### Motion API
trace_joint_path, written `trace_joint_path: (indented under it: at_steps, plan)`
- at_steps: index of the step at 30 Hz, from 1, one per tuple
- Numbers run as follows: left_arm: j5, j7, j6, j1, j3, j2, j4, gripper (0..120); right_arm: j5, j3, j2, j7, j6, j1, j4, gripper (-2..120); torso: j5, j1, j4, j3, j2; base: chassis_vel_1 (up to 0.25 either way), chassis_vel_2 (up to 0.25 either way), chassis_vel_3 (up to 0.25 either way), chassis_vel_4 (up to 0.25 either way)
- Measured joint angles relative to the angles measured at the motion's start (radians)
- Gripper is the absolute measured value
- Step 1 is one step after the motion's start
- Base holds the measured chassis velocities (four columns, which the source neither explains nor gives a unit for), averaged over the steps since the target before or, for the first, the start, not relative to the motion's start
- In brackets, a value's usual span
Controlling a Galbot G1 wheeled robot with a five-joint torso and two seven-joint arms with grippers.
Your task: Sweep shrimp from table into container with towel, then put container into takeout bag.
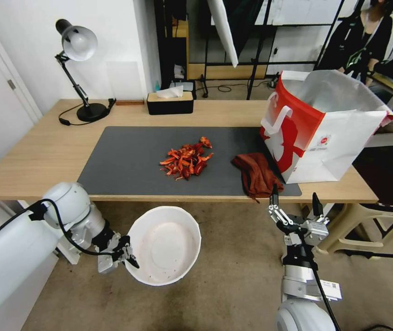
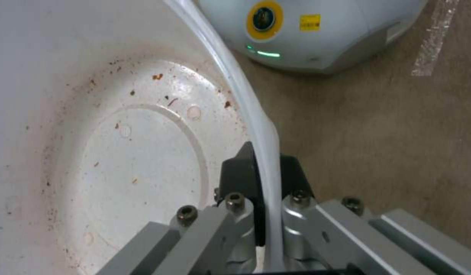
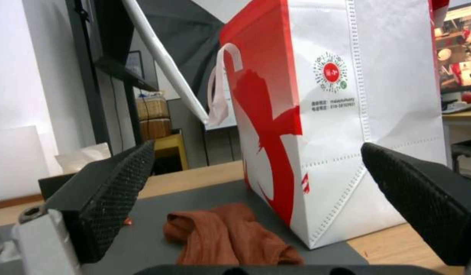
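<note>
Left hand clamped on the container rim, below the tabletop edge over the floor; right hand spread wide just short of the towel. Shrimp heaped mid-mat, takeout bag upright, just right of the towel.
</note>
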Motion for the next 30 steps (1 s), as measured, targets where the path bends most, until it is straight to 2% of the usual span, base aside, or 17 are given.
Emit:
trace_joint_path:
  at_steps: [5,13,16,30]
  plan:
    - [0.012,0.0,0.0,-0.02,0.034,-0.02,0.018,0,-0.003,0.002,0.003,0.001,0.001,-0.003,0.0,100,0.0001,0.0,-0.0001,0.0,0.0,0.0,0.0,0.0,0.0]
    - [0.032,0.0,0.001,-0.048,0.062,-0.055,0.049,0,-0.005,0.004,0.005,0.001,0.005,-0.013,0.005,100,0.0,0.0,-0.0001,0.0,0.0,0.0,0.0,0.0,0.0]
    - [0.04,0.0,0.001,-0.078,0.084,-0.075,0.073,0,-0.009,0.006,0.008,0.001,0.009,-0.022,0.012,100,0.0,0.0,-0.0001,0.0,0.0,0.0,0.0,0.0,0.0]
    - [0.055,0.0,0.001,-0.17,0.146,-0.115,0.136,0,-0.023,0.007,0.023,0.001,0.018,-0.04,0.023,100,-0.0001,0.0,-0.0001,0.0,0.0,0.0,0.0,0.0,0.0]
